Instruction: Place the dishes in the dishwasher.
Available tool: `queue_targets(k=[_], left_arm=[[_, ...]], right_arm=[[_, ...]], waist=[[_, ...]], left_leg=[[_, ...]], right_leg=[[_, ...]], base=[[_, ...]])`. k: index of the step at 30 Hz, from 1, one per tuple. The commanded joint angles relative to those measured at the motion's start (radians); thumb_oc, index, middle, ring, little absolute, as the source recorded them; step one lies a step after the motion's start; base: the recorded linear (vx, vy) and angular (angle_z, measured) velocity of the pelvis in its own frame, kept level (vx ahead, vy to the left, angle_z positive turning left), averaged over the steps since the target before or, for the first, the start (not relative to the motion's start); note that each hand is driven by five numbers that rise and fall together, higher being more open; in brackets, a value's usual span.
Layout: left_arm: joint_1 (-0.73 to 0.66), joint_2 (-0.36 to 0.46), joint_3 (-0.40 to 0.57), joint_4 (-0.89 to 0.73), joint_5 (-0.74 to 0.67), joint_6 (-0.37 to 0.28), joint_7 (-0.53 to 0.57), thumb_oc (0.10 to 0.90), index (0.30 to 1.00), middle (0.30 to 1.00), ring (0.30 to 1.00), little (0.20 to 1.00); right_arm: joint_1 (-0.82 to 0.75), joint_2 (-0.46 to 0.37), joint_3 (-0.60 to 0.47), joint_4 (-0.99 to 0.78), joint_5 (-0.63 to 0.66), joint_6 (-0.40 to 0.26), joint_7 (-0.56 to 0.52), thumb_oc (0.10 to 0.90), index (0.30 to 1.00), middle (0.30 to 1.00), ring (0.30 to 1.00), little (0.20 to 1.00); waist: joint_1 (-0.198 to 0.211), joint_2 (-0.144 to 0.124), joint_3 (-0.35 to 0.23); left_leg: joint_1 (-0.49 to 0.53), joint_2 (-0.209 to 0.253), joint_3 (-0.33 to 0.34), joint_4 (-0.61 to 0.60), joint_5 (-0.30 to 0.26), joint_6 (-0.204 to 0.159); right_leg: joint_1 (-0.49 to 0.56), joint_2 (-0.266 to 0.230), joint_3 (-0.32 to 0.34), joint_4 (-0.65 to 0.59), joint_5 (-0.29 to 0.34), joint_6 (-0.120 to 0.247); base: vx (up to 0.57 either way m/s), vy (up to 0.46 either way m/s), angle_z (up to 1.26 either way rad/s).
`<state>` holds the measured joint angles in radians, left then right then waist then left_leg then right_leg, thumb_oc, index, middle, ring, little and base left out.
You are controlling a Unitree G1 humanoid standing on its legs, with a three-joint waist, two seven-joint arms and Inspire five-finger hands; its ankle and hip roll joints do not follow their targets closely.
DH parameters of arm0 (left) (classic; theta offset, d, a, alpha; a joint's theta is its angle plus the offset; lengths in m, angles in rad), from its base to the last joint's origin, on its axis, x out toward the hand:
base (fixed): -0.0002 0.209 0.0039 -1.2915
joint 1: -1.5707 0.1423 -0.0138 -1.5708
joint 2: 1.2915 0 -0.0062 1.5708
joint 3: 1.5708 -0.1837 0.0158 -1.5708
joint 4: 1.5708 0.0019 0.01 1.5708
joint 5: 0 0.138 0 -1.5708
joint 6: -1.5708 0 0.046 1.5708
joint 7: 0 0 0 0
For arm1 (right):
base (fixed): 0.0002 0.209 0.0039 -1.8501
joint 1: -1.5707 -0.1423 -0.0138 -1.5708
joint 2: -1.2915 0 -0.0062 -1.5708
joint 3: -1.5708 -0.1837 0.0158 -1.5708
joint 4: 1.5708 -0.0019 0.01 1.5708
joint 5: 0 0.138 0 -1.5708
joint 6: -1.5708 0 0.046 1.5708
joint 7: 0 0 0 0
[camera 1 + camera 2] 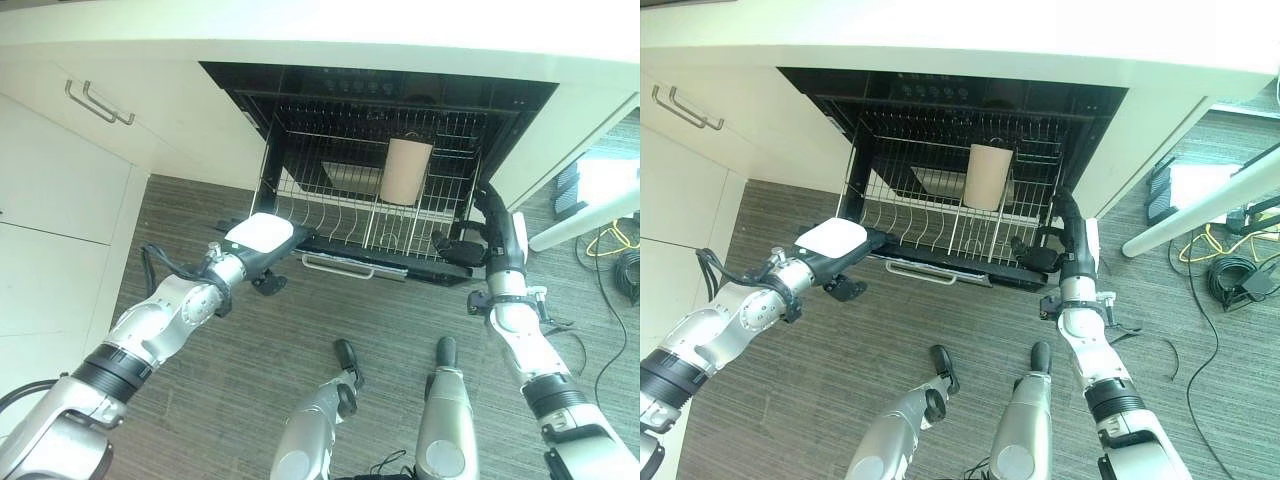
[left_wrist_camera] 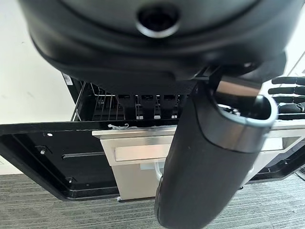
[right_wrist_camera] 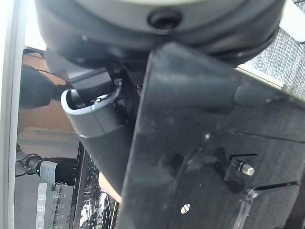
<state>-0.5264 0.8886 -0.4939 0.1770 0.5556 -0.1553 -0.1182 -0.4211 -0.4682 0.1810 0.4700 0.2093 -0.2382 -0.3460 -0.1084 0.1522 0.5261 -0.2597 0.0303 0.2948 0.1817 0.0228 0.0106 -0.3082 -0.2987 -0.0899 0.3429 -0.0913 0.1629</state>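
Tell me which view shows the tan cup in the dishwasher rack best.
The left eye view: the tan cup stands whole and unblocked among the wires of the rack. The right eye view shows it nearly as well. The right wrist view catches perhaps a tan sliver past the door edge.

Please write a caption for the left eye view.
Both dark hands, left and right, at the open black dishwasher door; a tan cup stands in the wire rack.
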Motion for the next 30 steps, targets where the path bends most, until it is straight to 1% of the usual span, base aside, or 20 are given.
queue_targets(k=[1, 4, 6, 9, 10, 12, 13, 15, 16, 18, 19, 20, 22, 23, 25, 27, 29, 30], left_arm=[[-0.015, -0.012, 0.122, -0.060, -0.034, -0.013, 0.062, 0.800, 0.900, 0.900, 0.900, 0.900], [0.008, -0.015, 0.140, -0.063, -0.030, -0.011, 0.071, 0.800, 0.900, 0.900, 0.900, 0.900], [0.051, -0.022, 0.168, -0.067, -0.014, -0.006, 0.098, 0.800, 0.900, 0.900, 0.900, 0.900], [0.094, -0.028, 0.198, -0.056, 0.005, -0.013, 0.133, 0.800, 0.900, 0.900, 0.900, 0.900], [0.113, -0.037, 0.210, -0.047, 0.018, -0.013, 0.158, 0.800, 0.900, 0.900, 0.900, 0.900], [0.133, -0.050, 0.223, -0.044, 0.035, -0.007, 0.184, 0.800, 0.900, 0.900, 0.900, 0.900], [0.163, -0.064, 0.233, -0.035, 0.050, -0.007, 0.226, 0.800, 0.900, 0.900, 0.900, 0.900], [0.177, -0.071, 0.238, -0.029, 0.057, -0.009, 0.248, 0.800, 0.900, 0.900, 0.900, 0.900], [0.198, -0.088, 0.243, -0.027, 0.070, -0.007, 0.281, 0.800, 0.900, 0.900, 0.900, 0.900], [0.248, -0.128, 0.260, -0.031, 0.069, -0.007, 0.414, 0.800, 0.900, 0.900, 0.900, 0.900], [0.267, -0.145, 0.274, -0.034, 0.031, -0.019, 0.490, 0.800, 0.900, 0.900, 0.900, 0.900], [0.278, -0.164, 0.290, -0.040, -0.030, -0.055, 0.548, 0.800, 0.900, 0.900, 0.900, 0.900], [0.309, -0.227, 0.335, -0.067, -0.182, -0.135, 0.605, 0.800, 0.900, 0.900, 0.900, 0.900], [0.339, -0.293, 0.369, -0.106, -0.313, -0.199, 0.603, 0.800, 0.900, 0.900, 0.900, 0.900], [0.365, -0.341, 0.393, -0.144, -0.369, -0.235, 0.583, 0.800, 0.900, 0.900, 0.900, 0.900], [0.384, -0.392, 0.418, -0.184, -0.468, -0.287, 0.540, 0.800, 0.900, 0.900, 0.900, 0.900], [0.386, -0.412, 0.433, -0.218, -0.516, -0.312, 0.514, 0.800, 0.900, 0.900, 0.900, 0.900], [0.381, -0.425, 0.440, -0.232, -0.586, -0.351, 0.469, 0.800, 0.900, 0.900, 0.900, 0.900]], right_arm=[[0.058, -0.094, -0.099, -0.106, 0.038, -0.094, -0.035, 0.800, 0.900, 0.900, 0.900, 0.900], [0.080, -0.085, -0.102, -0.151, 0.062, -0.116, -0.016, 0.800, 0.900, 0.900, 0.900, 0.900], [0.129, -0.070, -0.112, -0.230, 0.103, -0.166, 0.033, 0.800, 0.900, 0.900, 0.900, 0.900], [0.170, -0.062, -0.118, -0.319, 0.129, -0.215, 0.073, 0.800, 0.900, 0.900, 0.900, 0.900], [0.184, -0.058, -0.124, -0.357, 0.136, -0.242, 0.088, 0.800, 0.900, 0.900, 0.900, 0.900], [0.194, -0.053, -0.127, -0.397, 0.149, -0.266, 0.103, 0.800, 0.900, 0.900, 0.900, 0.900], [0.200, -0.052, -0.133, -0.436, 0.157, -0.286, 0.117, 0.800, 0.900, 0.900, 0.900, 0.900], [0.202, -0.054, -0.136, -0.449, 0.162, -0.295, 0.123, 0.800, 0.900, 0.900, 0.900, 0.900], [0.201, -0.053, -0.137, -0.468, 0.167, -0.298, 0.125, 0.800, 0.900, 0.900, 0.900, 0.900], [0.206, -0.050, -0.138, -0.504, 0.217, -0.304, 0.155, 0.800, 0.900, 0.900, 0.900, 0.900], [0.215, -0.048, -0.138, -0.516, 0.232, -0.304, 0.179, 0.800, 0.900, 0.900, 0.900, 0.900], [0.220, -0.043, -0.133, -0.526, 0.234, -0.314, 0.207, 0.800, 0.900, 0.900, 0.900, 0.900], [0.241, -0.023, -0.134, -0.551, 0.216, -0.322, 0.236, 0.800, 0.900, 0.900, 0.900, 0.900], [0.256, -0.005, -0.144, -0.565, 0.208, -0.321, 0.232, 0.800, 0.900, 0.900, 0.900, 0.900], [0.269, 0.009, -0.157, -0.575, 0.184, -0.318, 0.233, 0.800, 0.900, 0.900, 0.900, 0.900], [0.289, 0.020, -0.177, -0.584, 0.188, -0.295, 0.262, 0.800, 0.900, 0.900, 0.900, 0.900], [0.305, 0.020, -0.198, -0.594, 0.188, -0.272, 0.289, 0.800, 0.900, 0.900, 0.900, 0.900], [0.311, 0.015, -0.208, -0.595, 0.185, -0.268, 0.302, 0.800, 0.900, 0.900, 0.900, 0.900]], waist=[[-0.010, 0.147, -0.006], [-0.015, 0.145, -0.006], [-0.024, 0.138, -0.006], [-0.035, 0.126, -0.006], [-0.042, 0.119, -0.006], [-0.047, 0.110, -0.006], [-0.047, 0.099, -0.026], [-0.046, 0.095, -0.035], [-0.042, 0.089, -0.053], [-0.033, 0.070, -0.104], [-0.028, 0.059, -0.129], [-0.024, 0.047, -0.145], [-0.012, 0.017, -0.181], [0.001, -0.011, -0.206], [0.007, -0.037, -0.226], [0.010, -0.072, -0.254], [0.008, -0.091, -0.265], [0.006, -0.103, -0.275]], left_leg=[[-0.006, 0.016, -0.086, 0.118, -0.178, -0.016], [0.000, 0.017, -0.084, 0.118, -0.181, -0.016], [0.012, 0.021, -0.079, 0.118, -0.186, -0.014], [0.029, 0.027, -0.074, 0.118, -0.191, -0.014], [0.039, 0.030, -0.072, 0.118, -0.194, -0.015], [0.054, 0.035, -0.068, 0.118, -0.198, -0.016], [0.069, 0.039, -0.065, 0.118, -0.205, -0.019], [0.077, 0.041, -0.064, 0.118, -0.207, -0.020], [0.088, 0.044, -0.062, 0.118, -0.213, -0.022], [0.121, 0.054, -0.060, 0.118, -0.223, -0.026], [0.137, 0.061, -0.057, 0.118, -0.227, -0.028], [0.154, 0.064, -0.056, 0.118, -0.234, -0.029], [0.175, 0.078, -0.057, 0.118, -0.241, -0.031], [0.185, 0.091, -0.060, 0.118, -0.244, -0.034], [0.192, 0.105, -0.062, 0.118, -0.242, -0.039], [0.206, 0.127, -0.055, 0.118, -0.241, -0.049], [0.217, 0.143, -0.044, 0.118, -0.242, -0.059], [0.222, 0.154, -0.037, 0.118, -0.240, -0.064]], right_leg=[[0.007, 0.028, -0.030, -0.043, -0.031, -0.037], [0.012, 0.029, -0.028, -0.043, -0.034, -0.037], [0.025, 0.032, -0.028, -0.043, -0.040, -0.036], [0.042, 0.036, -0.031, -0.043, -0.046, -0.035], [0.052, 0.040, -0.032, -0.043, -0.050, -0.036], [0.068, 0.044, -0.035, -0.043, -0.057, -0.037], [0.086, 0.049, -0.042, -0.043, -0.068, -0.038], [0.095, 0.050, -0.045, -0.043, -0.073, -0.039], [0.109, 0.052, -0.050, -0.043, -0.081, -0.039], [0.149, 0.061, -0.062, -0.043, -0.101, -0.045], [0.168, 0.064, -0.070, -0.043, -0.108, -0.048], [0.189, 0.066, -0.075, -0.043, -0.120, -0.049], [0.215, 0.075, -0.087, -0.043, -0.131, -0.055], [0.230, 0.085, -0.097, -0.043, -0.139, -0.061], [0.237, 0.098, -0.103, -0.043, -0.142, -0.069], [0.250, 0.116, -0.109, -0.043, -0.149, -0.080], [0.262, 0.124, -0.119, -0.043, -0.156, -0.083], [0.269, 0.130, -0.124, -0.043, -0.159, -0.086]], base=[[0.01, 0.031, -0.01], [0.00, 0.010, 0.00], [-0.02, 0.005, -0.01], [-0.05, -0.004, -0.02], [-0.07, -0.023, 0.00], [-0.08, -0.040, -0.02], [-0.05, -0.044, -0.05], [-0.03, -0.037, -0.05], [-0.03, -0.067, -0.03], [-0.03, -0.102, -0.02], [-0.02, -0.123, 0.06], [-0.04, -0.168, 0.20], [-0.10, -0.261, 0.28], [-0.16, -0.333, 0.18], [-0.15, -0.296, 0.13], [-0.13, -0.263, -0.02], [-0.13, -0.185, -0.05], [-0.23, -0.200, -0.01]])
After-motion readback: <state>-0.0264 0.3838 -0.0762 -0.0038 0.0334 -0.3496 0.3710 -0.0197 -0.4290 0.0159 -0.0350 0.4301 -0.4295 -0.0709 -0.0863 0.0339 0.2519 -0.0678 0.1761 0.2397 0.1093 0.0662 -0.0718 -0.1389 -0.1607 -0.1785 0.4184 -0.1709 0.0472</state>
